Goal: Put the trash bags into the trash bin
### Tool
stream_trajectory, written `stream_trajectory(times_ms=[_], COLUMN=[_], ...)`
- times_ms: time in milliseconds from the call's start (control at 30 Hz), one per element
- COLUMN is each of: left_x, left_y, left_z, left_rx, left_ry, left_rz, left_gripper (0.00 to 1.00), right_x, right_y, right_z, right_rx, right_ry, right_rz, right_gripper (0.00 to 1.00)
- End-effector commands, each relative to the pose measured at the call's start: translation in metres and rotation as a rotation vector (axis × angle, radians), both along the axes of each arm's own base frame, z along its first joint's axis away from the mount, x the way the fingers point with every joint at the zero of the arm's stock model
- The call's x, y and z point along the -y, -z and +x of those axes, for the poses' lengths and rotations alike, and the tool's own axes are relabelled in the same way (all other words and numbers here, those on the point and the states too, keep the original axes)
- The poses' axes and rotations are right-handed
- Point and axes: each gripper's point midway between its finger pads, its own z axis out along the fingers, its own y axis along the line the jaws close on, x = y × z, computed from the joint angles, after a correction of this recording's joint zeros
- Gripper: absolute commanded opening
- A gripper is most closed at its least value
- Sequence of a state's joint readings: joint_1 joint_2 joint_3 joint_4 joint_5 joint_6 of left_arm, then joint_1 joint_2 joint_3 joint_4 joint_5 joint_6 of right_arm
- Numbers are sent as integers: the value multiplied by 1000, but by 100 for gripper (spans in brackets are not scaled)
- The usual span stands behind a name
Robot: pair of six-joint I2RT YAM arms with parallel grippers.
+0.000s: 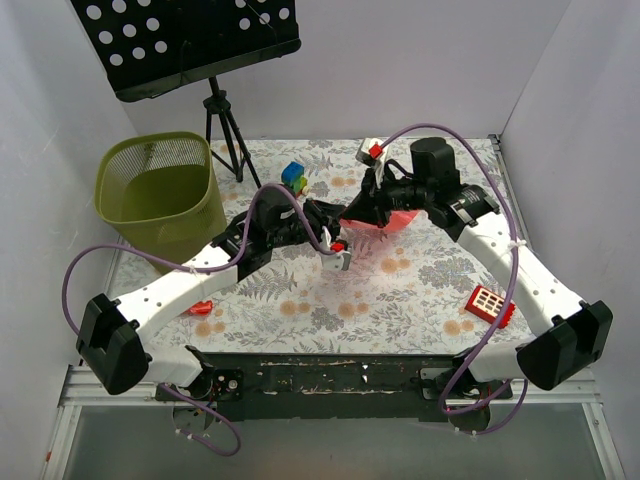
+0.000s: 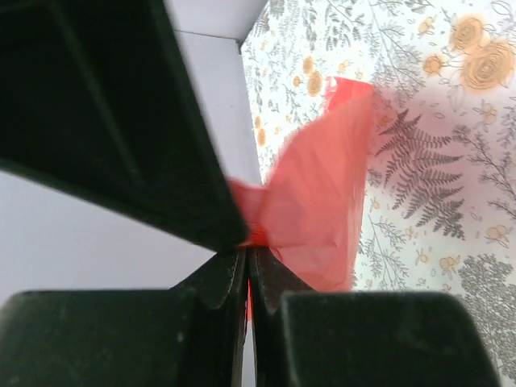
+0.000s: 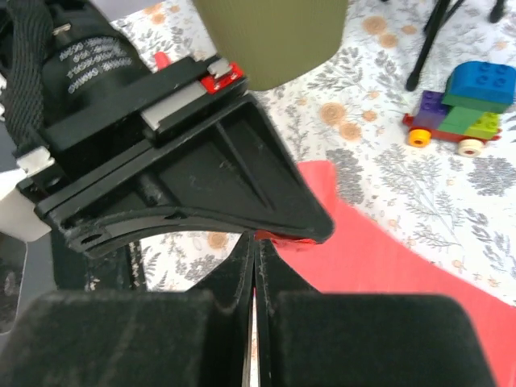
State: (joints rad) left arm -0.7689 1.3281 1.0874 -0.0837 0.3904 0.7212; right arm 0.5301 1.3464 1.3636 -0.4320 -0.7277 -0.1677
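Observation:
A red-pink trash bag of thin film hangs over the middle of the floral table, pinched between both grippers. In the top view my left gripper and right gripper meet tip to tip at the bag's left end. The left wrist view shows my left gripper shut on a gathered corner of the trash bag, which fans out to the right. My right gripper is shut on the same bag, with the left gripper's black finger crossing just above. The olive-green mesh trash bin stands upright at the far left.
A black perforated music stand on a tripod stands behind the bin. A coloured brick toy car sits at the back centre. A red block with white squares lies front right, a small red stick front left. White walls enclose the table.

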Motion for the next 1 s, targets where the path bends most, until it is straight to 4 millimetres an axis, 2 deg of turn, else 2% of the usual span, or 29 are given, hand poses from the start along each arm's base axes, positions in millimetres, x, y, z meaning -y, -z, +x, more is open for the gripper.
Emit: stream_trajectory(times_ms=[0, 100, 200, 300, 333, 467, 533, 633, 733, 800, 867, 967], left_x=[-4, -4, 0, 4, 6, 10, 8, 10, 13, 15, 15, 15], left_y=[-5, -16, -23, -25, -23, -14, -15, -23, -33, -26, -18, -2], left_z=[-17, -9, 6, 14, 14, 0, -9, -19, -19, -14, -9, -4], left_rx=[39, 74, 97, 116, 111, 91, 94, 100, 116, 111, 101, 86], left_ry=[51, 26, -21, -34, -27, 30, 55, 82, 87, 77, 61, 45], left_rz=[21, 16, 5, -13, -11, -10, -14, -34, -56, -44, -31, 9], left_gripper=[0, 0, 0, 0, 0, 0, 0, 0, 0, 0, 0, 0], right_x=[5, 10, 10, 6, 5, 5, 9, 16, 17, 12, 5, -2], right_y=[-18, 3, 12, 3, -1, -7, -5, 12, 24, 22, 11, -20], right_z=[14, 9, -6, -26, -25, -9, 8, 31, 33, 24, 12, -3], right_rx=[124, 104, 72, 50, 53, 76, 92, 127, 114, 86, 87, 82], right_ry=[50, 44, 3, -77, -77, -30, 27, 103, 107, 71, 21, -37], right_rz=[22, -19, -18, 33, 47, 54, 35, -37, -65, -39, -5, 82], right_gripper=[1, 1, 1, 1, 1, 1, 1, 1, 1, 1, 1, 1])
